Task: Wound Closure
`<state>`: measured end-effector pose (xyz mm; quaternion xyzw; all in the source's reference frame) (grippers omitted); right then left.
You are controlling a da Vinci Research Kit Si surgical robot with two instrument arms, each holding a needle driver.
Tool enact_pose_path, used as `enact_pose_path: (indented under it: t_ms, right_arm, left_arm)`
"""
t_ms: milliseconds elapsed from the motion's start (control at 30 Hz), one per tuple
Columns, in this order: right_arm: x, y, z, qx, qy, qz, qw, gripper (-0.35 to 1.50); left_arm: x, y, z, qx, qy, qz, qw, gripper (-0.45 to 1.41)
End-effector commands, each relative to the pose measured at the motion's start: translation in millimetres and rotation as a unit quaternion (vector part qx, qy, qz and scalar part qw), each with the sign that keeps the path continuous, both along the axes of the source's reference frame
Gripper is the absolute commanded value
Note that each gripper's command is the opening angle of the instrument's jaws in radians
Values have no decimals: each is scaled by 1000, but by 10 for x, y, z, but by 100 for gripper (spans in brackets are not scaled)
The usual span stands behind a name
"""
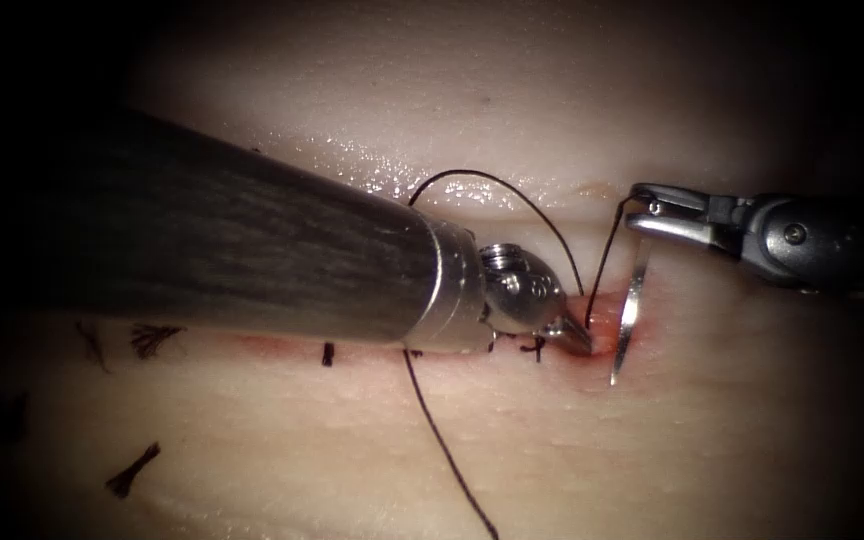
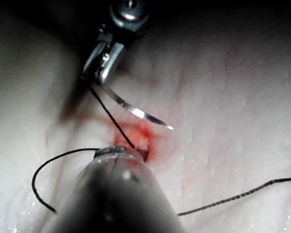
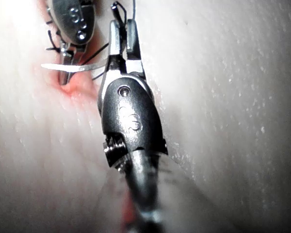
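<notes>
Needle hangs free of the tissue, its point just above the right end of the cut, pinched near its blunt tail by the right end effector. Thread runs from that tail into the red fluid at the wound. Left end effector, jaws pressed together, has its tip at the wound edge; whether it grips tissue cannot be told. Stitches cross the cut leftward.

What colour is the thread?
Black: the thread lies dark against the pale tissue, best seen in the endoscope view.
</notes>
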<state>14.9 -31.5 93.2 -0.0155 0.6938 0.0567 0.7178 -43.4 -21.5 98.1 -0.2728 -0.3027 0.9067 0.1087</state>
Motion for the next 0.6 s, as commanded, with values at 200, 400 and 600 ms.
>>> enact_pose_path:
  t_ms: [200,400,600]
  right_arm:
    - [8,15,13,-60,20,3,998,-35]
    - [8,3,21,-73,29,-8,997,-35]
    - [11,-9,23,-80,35,-19,996,-35]
  left_arm:
    - [-3,-4,8,-6,32,16,999,-45]
    - [3,-12,3,-3,52,46,998,-45]
    - [1,-18,-1,-3,59,57,997,-30]
